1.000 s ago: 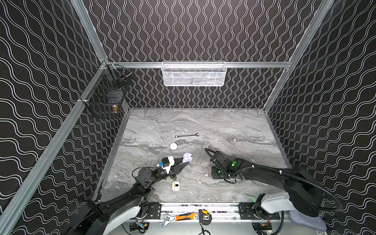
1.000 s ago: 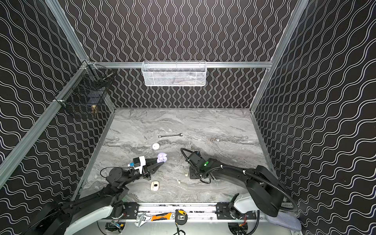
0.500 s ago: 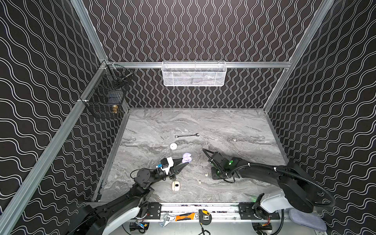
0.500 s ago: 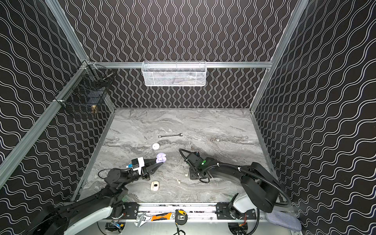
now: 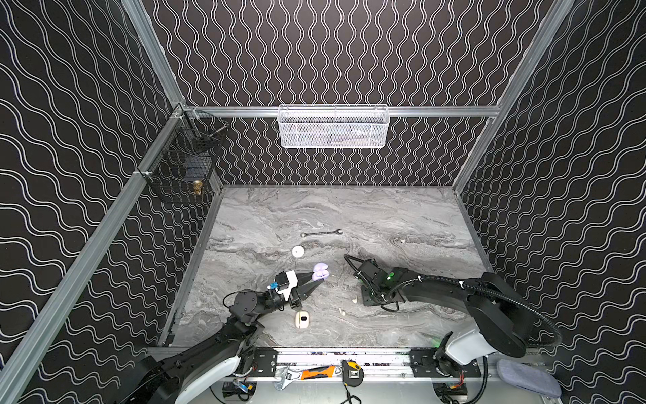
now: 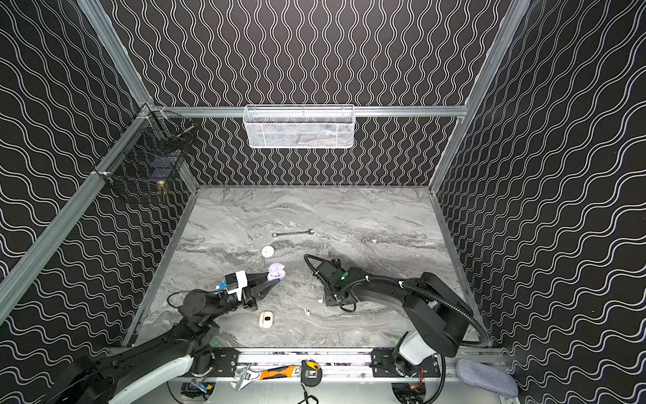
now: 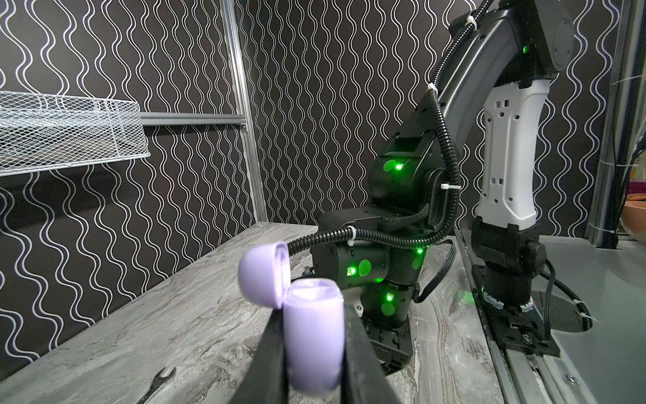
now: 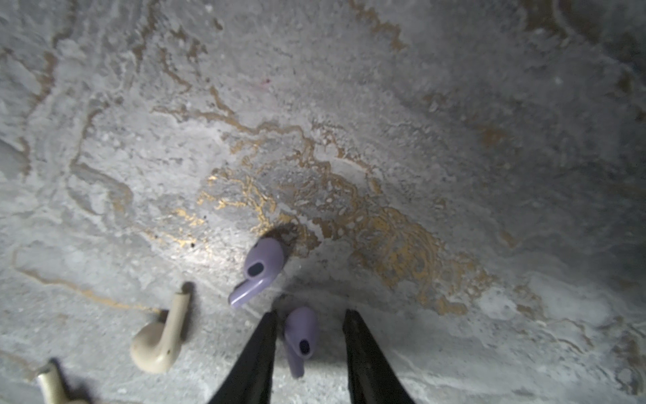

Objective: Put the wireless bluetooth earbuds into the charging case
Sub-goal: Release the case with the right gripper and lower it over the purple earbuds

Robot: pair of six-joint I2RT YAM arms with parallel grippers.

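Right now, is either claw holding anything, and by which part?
Left claw grips the open lavender case by its base's sides. Right claw straddles a lavender earbud, not yet gripped.

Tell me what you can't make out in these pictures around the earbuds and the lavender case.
- Inside the lavender case, left wrist view: blurred, seen side-on in the left pincer; slots unreadable.
- The right pincer, both top views: hidden under its own wrist.
- One cream earbud, right wrist view: cut off by the picture's edge.
- The white basket contents, both top views: blurred behind mesh.
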